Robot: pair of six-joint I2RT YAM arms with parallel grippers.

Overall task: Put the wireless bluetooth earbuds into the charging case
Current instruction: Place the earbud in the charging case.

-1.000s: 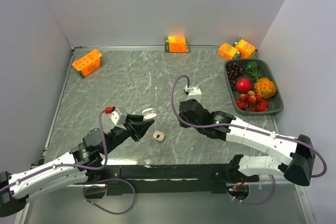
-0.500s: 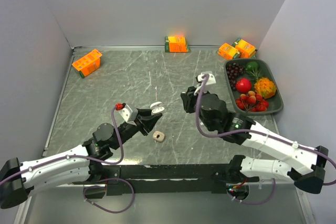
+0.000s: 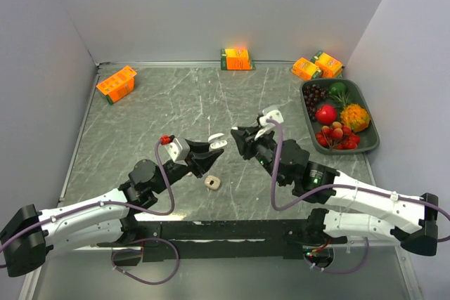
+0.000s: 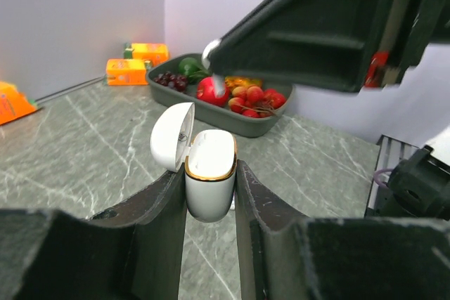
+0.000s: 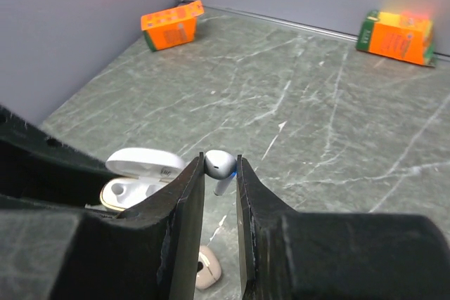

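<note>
My left gripper (image 4: 209, 182) is shut on the base of a white charging case (image 4: 209, 173) with a gold rim, held upright off the table, its lid (image 4: 172, 135) hinged open. In the top view that case (image 3: 215, 144) sits at the left gripper (image 3: 207, 154), mid-table. My right gripper (image 5: 220, 168) is shut on a white stemmed earbud (image 5: 220, 164), just right of and above the open case (image 5: 133, 189). From the left wrist the same earbud (image 4: 214, 57) hangs above the case. The right gripper (image 3: 238, 134) is close beside the case.
A small beige rounded case (image 3: 212, 183) lies on the table under the grippers. A dark tray of fruit (image 3: 373, 147) stands at the right. Orange boxes sit at the back left (image 3: 116, 83), back middle (image 3: 236, 58) and back right (image 3: 316, 67).
Both arms have moved toward each other. The left carried the open case up and to the right. The right rose and turned with the earbud until it came beside the case.
</note>
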